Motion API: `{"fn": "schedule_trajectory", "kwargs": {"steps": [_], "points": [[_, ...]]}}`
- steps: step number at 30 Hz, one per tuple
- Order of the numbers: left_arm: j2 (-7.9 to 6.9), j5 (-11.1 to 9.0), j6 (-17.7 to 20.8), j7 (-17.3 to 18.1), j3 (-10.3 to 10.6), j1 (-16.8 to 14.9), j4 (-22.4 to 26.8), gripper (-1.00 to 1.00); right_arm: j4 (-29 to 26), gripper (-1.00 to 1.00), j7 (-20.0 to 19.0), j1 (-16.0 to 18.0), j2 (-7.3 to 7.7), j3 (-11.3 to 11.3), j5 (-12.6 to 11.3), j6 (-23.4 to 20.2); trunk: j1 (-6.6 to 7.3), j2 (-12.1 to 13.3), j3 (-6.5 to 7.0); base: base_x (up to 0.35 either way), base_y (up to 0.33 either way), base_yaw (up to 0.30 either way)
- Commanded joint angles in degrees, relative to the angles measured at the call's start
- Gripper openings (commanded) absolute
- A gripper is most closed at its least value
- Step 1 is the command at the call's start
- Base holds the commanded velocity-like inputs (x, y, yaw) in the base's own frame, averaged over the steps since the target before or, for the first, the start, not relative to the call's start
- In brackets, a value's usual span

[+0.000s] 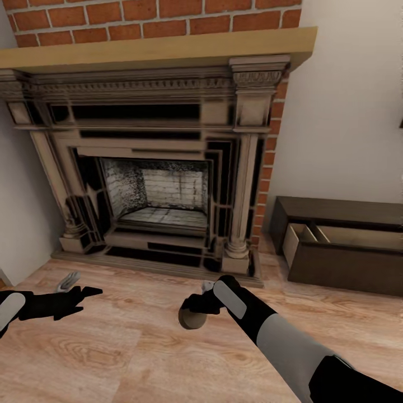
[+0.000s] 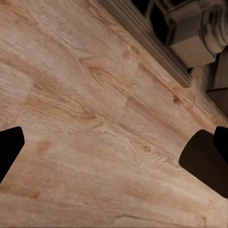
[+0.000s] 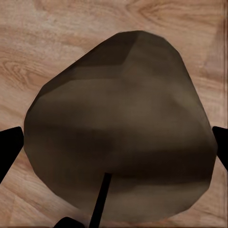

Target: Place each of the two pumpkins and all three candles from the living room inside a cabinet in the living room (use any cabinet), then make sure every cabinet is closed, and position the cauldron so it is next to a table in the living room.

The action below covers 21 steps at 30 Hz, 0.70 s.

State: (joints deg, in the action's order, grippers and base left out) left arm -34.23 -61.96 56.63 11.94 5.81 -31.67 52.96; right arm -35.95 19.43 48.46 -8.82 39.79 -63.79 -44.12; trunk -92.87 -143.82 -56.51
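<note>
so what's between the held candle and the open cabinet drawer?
In the head view, only bare wood floor lies between the candle in the right gripper and the cabinet with its open drawer.

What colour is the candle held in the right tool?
Beige-tan, shaded brownish; the candle shows best in the right wrist view.

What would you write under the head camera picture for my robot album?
Right hand holding a candle near the fireplace, with the cabinet drawer open.
</note>
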Motion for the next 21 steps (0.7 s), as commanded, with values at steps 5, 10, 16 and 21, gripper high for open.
{"fn": "schedule_trajectory", "kwargs": {"steps": [5,10,16,21], "points": [[0.02,0.53,0.06,0.40,0.25,-0.06,-0.04,1.00,-0.09,-1.00,0.54,0.05,0.03,0.20,-0.73,0.14,0.01,-0.03,-0.06,0.000,-0.316,-0.009],[0.12,0.59,0.06,0.29,0.47,-0.06,-0.05,1.00,-0.09,-1.00,0.47,0.06,0.04,0.20,-0.73,0.24,0.01,-0.03,0.01,0.000,-0.317,-0.194],[0.15,0.61,0.01,0.20,0.68,-0.04,-0.02,1.00,-0.09,-1.00,-0.69,0.07,0.08,0.23,-0.73,0.55,0.01,-0.03,0.03,0.000,-0.317,-0.055],[0.21,0.61,-0.02,0.16,0.87,-0.05,0.04,1.00,-0.09,-1.00,-1.20,0.06,0.05,0.28,-0.67,0.64,0.01,-0.03,0.03,0.000,-0.317,-0.003]]}}
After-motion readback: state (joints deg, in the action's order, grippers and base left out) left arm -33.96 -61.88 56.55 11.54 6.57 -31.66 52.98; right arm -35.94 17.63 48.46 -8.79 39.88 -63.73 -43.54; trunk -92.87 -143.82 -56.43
